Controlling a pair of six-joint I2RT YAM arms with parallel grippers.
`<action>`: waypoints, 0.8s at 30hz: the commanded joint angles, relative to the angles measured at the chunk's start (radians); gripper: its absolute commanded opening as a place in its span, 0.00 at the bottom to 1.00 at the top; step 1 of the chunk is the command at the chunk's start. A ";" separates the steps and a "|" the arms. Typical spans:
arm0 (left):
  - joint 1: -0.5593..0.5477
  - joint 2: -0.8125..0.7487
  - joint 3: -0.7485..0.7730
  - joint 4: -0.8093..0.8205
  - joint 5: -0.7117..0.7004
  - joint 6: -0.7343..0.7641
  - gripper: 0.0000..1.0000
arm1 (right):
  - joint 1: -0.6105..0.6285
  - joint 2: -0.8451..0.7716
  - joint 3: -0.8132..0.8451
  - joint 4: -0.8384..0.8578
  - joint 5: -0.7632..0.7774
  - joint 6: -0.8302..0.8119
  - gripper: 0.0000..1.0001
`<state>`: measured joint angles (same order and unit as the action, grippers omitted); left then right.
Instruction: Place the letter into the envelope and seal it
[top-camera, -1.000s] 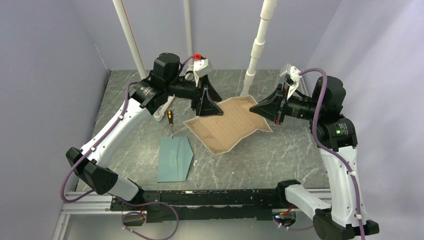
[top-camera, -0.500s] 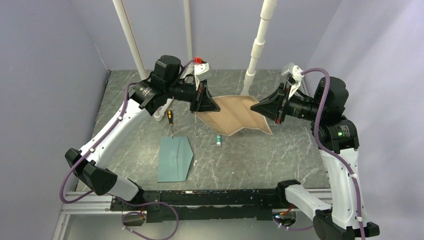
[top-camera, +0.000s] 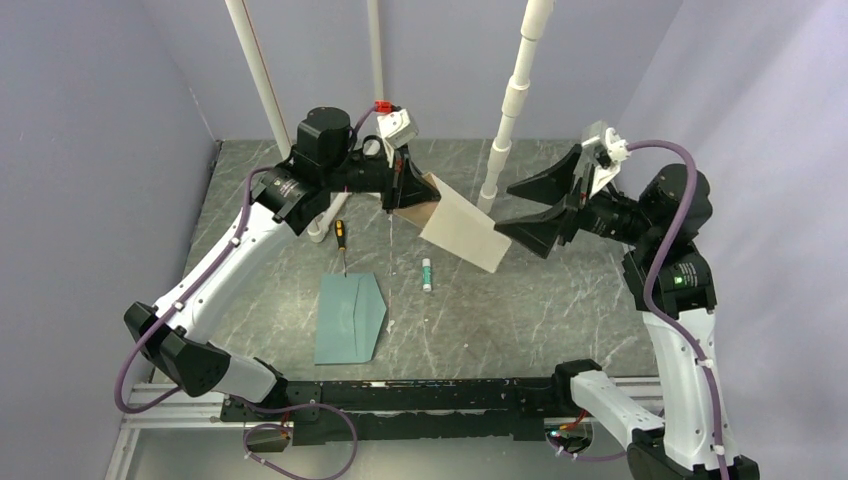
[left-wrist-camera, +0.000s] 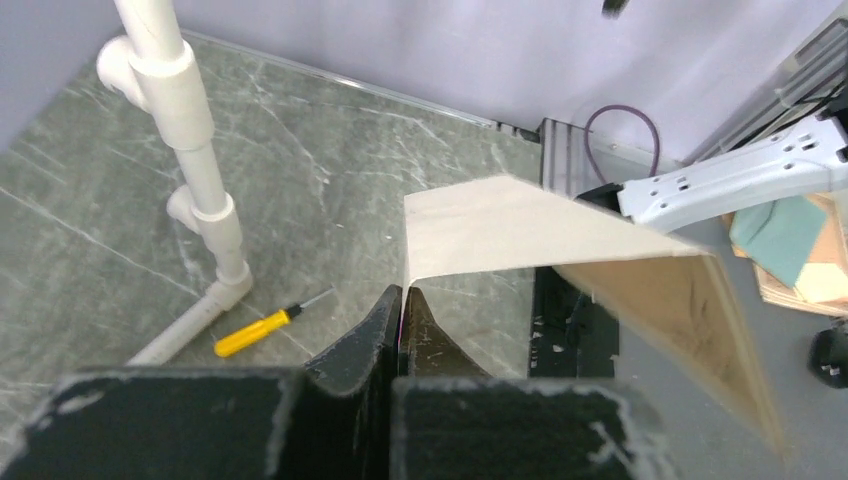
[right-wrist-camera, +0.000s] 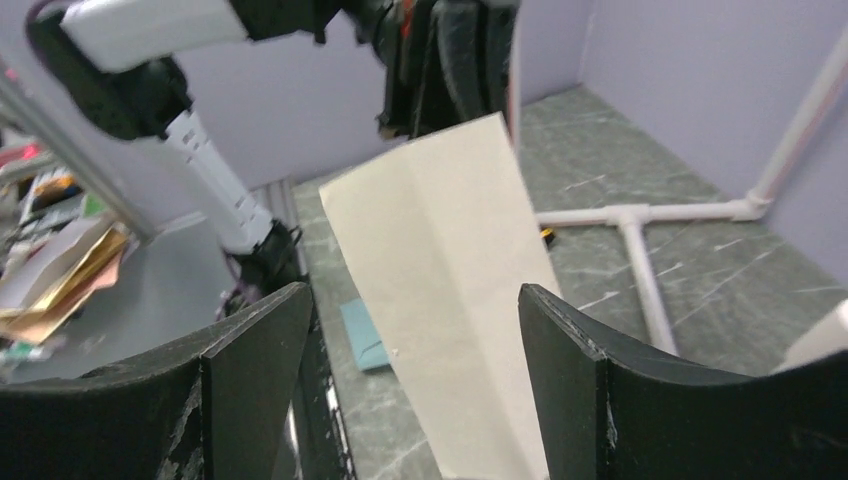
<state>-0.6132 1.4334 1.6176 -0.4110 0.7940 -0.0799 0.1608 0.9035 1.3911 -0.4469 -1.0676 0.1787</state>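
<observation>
Up above the table (top-camera: 520, 310), the left gripper (top-camera: 402, 197) is reaching sideways, pinching the letter (top-camera: 462, 230) by one edge; the right gripper (top-camera: 506, 210) faces it, fingers spread wide.

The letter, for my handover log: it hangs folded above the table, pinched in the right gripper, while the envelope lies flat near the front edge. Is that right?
Not quite. The left gripper holds the letter, jaws shut on its edge, as the left wrist view shows; the right gripper stands open. The rest holds, including the envelope lying flat.
</observation>
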 joint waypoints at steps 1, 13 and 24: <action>0.001 -0.048 -0.005 0.020 -0.004 0.156 0.03 | 0.002 -0.026 0.053 0.196 0.195 0.122 0.79; 0.001 -0.102 -0.071 0.092 0.237 0.375 0.02 | 0.067 0.071 -0.002 0.179 0.052 -0.011 0.78; 0.001 -0.123 -0.055 0.037 0.388 0.370 0.02 | 0.199 0.226 0.127 -0.218 -0.002 -0.328 0.62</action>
<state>-0.6121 1.3373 1.5372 -0.3759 1.1046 0.2764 0.3271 1.1027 1.4418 -0.4942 -1.0267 0.0231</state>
